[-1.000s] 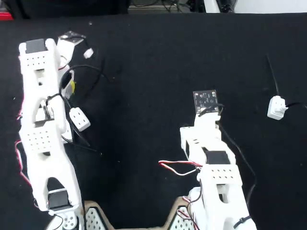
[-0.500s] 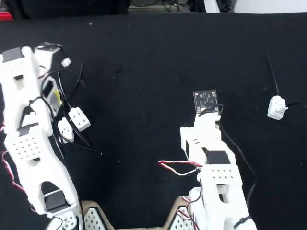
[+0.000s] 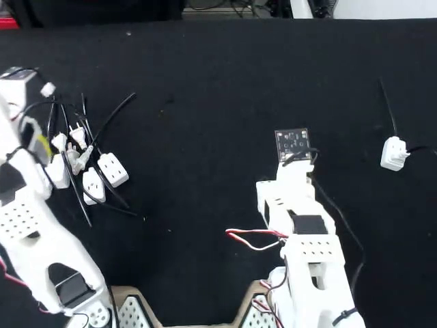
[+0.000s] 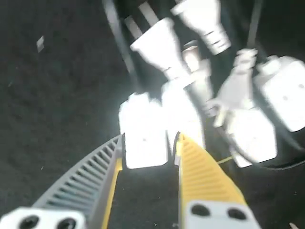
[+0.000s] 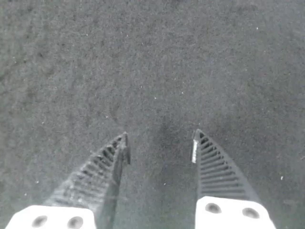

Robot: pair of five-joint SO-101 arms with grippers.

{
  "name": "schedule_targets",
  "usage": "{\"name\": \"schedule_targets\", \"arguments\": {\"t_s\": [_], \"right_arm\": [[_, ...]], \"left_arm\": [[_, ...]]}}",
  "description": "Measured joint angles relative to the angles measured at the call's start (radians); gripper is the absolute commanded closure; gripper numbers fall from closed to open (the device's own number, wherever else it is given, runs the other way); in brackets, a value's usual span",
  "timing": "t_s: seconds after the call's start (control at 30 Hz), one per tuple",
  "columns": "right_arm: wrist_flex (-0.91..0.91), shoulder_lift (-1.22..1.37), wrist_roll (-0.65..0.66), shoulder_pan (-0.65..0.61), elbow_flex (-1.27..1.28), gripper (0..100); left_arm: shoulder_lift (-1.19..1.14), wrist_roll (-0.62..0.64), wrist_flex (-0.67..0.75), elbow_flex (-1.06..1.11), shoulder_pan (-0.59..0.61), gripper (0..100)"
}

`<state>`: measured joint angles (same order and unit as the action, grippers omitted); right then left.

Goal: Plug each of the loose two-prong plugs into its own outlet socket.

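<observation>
A tangle of white outlet sockets (image 3: 102, 174) and two-prong plugs (image 3: 72, 140) on black cables lies at the table's left. My left arm (image 3: 27, 205) stands over its left edge. In the left wrist view my left gripper (image 4: 148, 143) is open, and its fingertips stand on either side of one white socket (image 4: 143, 138) that lies on the cloth. Beyond it lie a two-prong plug (image 4: 157, 43), a second plug (image 4: 202, 16) and more sockets (image 4: 252, 138). My right gripper (image 5: 159, 143) is open over bare black cloth, with the right arm (image 3: 300, 225) at the table's centre.
A single white socket (image 3: 392, 154) with a thin black cable lies alone at the far right. Black cloth (image 3: 218, 82) covers the table. Red and white wires (image 3: 252, 239) loop beside the right arm.
My left arm has swung left, uncovering two more sockets and the plugs beside it. The right arm has not moved.
</observation>
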<state>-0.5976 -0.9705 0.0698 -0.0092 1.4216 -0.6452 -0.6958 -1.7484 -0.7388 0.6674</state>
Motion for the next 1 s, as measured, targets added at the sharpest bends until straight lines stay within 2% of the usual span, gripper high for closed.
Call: {"name": "schedule_targets", "arguments": {"t_s": [0.33,0.57,0.87,1.0], "right_arm": [[0.0,0.0,0.0,0.0,0.0,80.0],[0.0,0.0,0.0,0.0,0.0,80.0],[0.0,0.0,0.0,0.0,0.0,80.0],[0.0,0.0,0.0,0.0,0.0,80.0]], "left_arm": [[0.003,-0.043,0.0,0.104,0.04,81],[0.132,-0.058,0.002,0.19,0.064,81],[0.135,-0.107,0.103,0.365,0.061,81],[0.135,-0.147,0.17,0.377,0.06,72]]}}
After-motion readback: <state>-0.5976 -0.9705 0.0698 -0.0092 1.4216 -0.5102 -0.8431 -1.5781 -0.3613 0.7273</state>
